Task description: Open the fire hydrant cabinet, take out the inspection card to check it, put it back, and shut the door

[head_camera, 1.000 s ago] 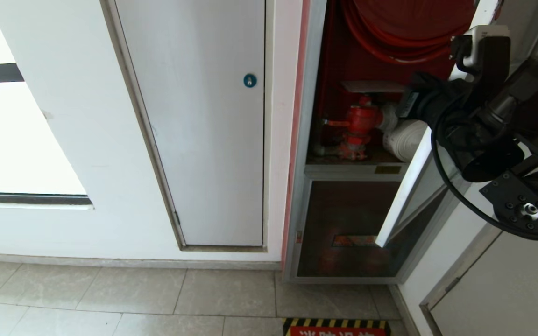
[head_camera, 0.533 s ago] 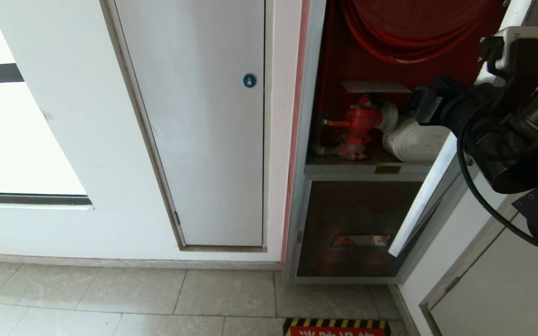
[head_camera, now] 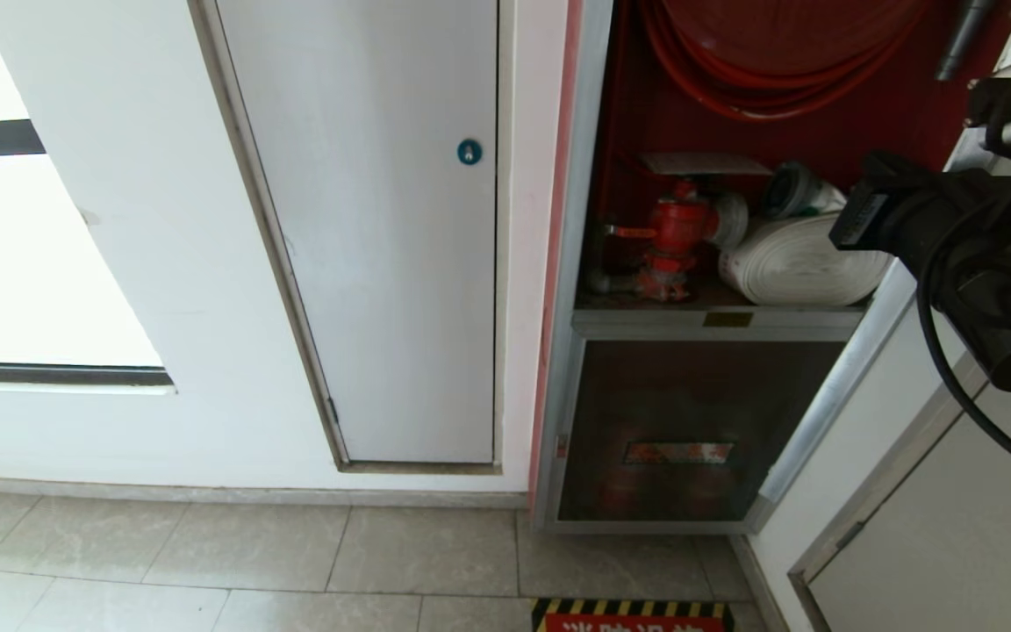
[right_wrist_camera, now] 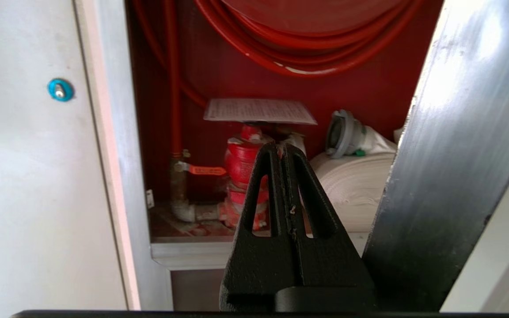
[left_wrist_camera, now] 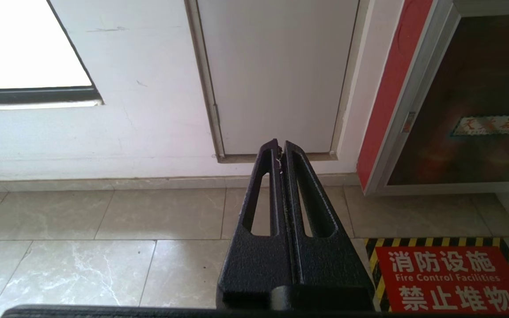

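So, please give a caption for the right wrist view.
Shut right gripper faces the open fire hydrant cabinet, inspection card resting on the red valve.

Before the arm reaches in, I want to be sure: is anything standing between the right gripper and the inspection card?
Nothing visible does. The right gripper, shut, faces the open cabinet; the inspection card lies flat above the red valve, with the door frame off to one side.

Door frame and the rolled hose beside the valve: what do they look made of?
Door frame: brushed silver metal, probably aluminium, with streaky sheen. Rolled hose: off-white woven fabric, matte, finely ribbed on its layered edges. Valve: red-painted metal, glossy.
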`<state>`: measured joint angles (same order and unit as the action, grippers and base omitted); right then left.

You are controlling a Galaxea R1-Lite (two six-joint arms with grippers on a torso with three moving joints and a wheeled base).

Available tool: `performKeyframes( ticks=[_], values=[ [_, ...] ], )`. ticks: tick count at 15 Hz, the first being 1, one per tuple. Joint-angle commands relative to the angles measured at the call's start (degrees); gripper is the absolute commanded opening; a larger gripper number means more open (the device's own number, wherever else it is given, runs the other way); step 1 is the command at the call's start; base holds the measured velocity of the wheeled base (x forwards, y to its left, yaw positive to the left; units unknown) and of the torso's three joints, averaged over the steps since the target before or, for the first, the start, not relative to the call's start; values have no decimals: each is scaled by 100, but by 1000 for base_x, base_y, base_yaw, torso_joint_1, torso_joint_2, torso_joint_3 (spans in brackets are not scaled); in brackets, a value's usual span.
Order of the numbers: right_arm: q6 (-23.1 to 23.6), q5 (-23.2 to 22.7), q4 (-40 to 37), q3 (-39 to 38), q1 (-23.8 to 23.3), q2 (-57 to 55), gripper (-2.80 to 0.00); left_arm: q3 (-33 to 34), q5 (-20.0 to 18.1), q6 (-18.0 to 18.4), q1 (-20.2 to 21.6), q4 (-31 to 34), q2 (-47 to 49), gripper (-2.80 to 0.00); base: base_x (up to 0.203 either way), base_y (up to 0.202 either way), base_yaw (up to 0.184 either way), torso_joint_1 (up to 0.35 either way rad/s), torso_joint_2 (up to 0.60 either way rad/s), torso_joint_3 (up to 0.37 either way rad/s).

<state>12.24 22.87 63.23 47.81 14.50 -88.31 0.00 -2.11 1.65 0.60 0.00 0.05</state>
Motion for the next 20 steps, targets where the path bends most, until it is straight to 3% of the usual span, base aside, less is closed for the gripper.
performKeyframes(
  ticks=[1, 20],
  values=[
    [-1, 16, 33, -171, -54, 200, -280, 7, 0, 2, 2, 0, 4, -280, 0, 0, 0, 0, 0, 0],
    [-1010, 9, 49, -1533, -1147, 1202, -280, 8, 0, 2, 2, 0, 4, -280, 0, 0, 0, 0, 0, 0]
  ],
)
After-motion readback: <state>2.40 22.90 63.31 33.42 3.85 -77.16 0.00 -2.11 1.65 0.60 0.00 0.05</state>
